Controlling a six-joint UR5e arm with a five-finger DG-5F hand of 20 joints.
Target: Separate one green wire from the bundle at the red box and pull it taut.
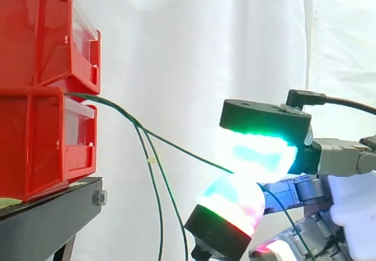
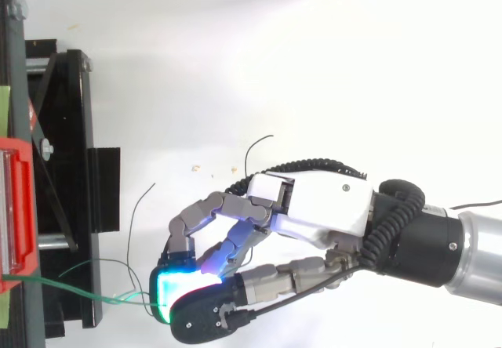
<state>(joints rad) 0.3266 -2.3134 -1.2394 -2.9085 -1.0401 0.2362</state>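
Observation:
Several thin green wires come out between two stacked red bins point(image 1: 47, 90) at the left of the side view. One green wire point(image 1: 176, 147) runs out and down to the right in a nearly straight line into the glowing fingertips point(image 1: 258, 155) of my hand point(image 2: 314, 207), which pinch it between the upper and lower pads. Two other green wires point(image 1: 157, 202) hang slack below the bins. From above, the pinched wire point(image 2: 70, 288) leaves the red bin point(image 2: 16, 207) at the left edge and reaches the cyan-green glowing pad point(image 2: 176, 289).
The bins sit on a black stand point(image 1: 53, 208) before a white curtain. Loose dark wire ends point(image 2: 251, 152) curl over the white floor near the hand. The arm enters from the right.

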